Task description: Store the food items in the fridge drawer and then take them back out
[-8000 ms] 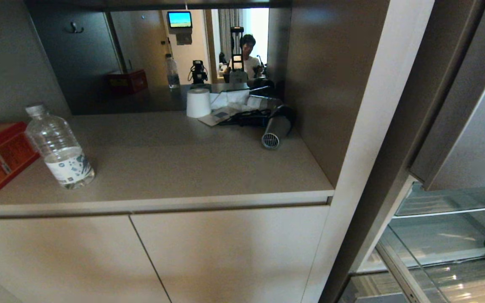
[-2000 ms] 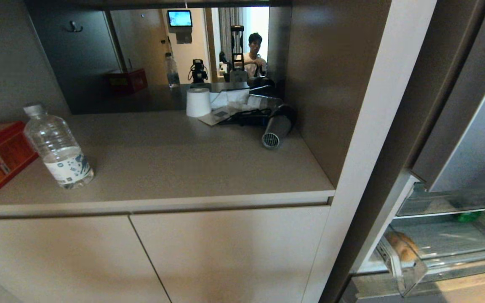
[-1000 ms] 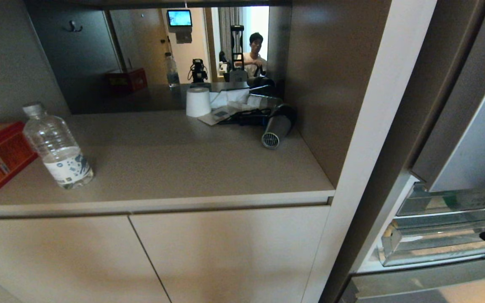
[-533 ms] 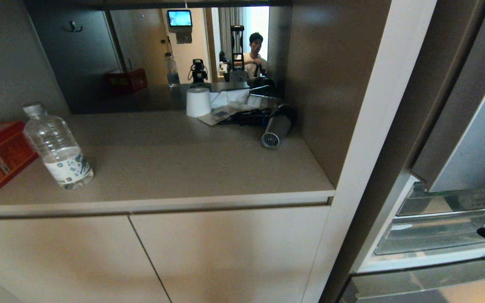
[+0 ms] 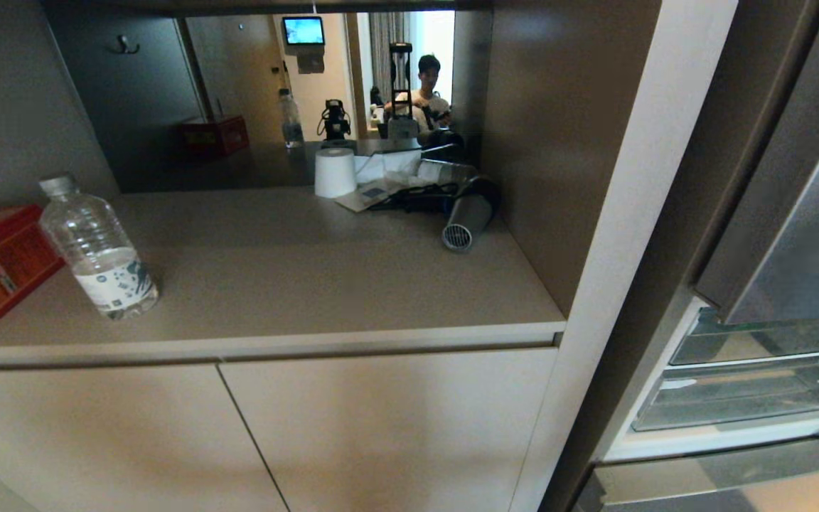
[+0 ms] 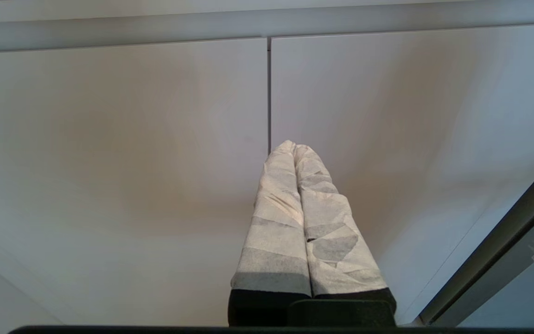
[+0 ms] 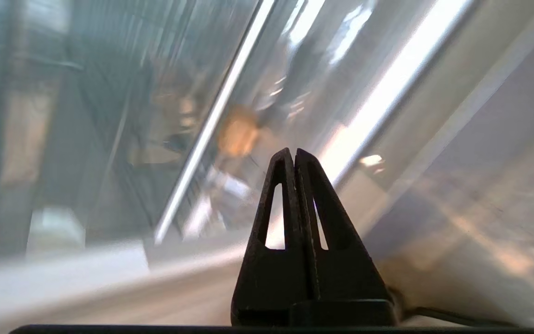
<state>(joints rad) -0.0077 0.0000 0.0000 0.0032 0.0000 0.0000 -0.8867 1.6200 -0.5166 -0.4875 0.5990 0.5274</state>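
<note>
Since a moment ago the black right gripper (image 7: 293,153) has left the head view, and the see-through plastic fridge drawer (image 5: 751,395) sits pushed in under the silver-blue fridge door (image 5: 800,235). On the left, the tape-wrapped left gripper (image 6: 293,147) hangs clenched and empty before the beige cabinet doors (image 6: 123,139). On the right, the right gripper points at the drawer's front, fingers pressed together, holding nothing. A blurred tan-brown lump (image 7: 238,134) shows through the plastic; the pepper cannot be made out.
</note>
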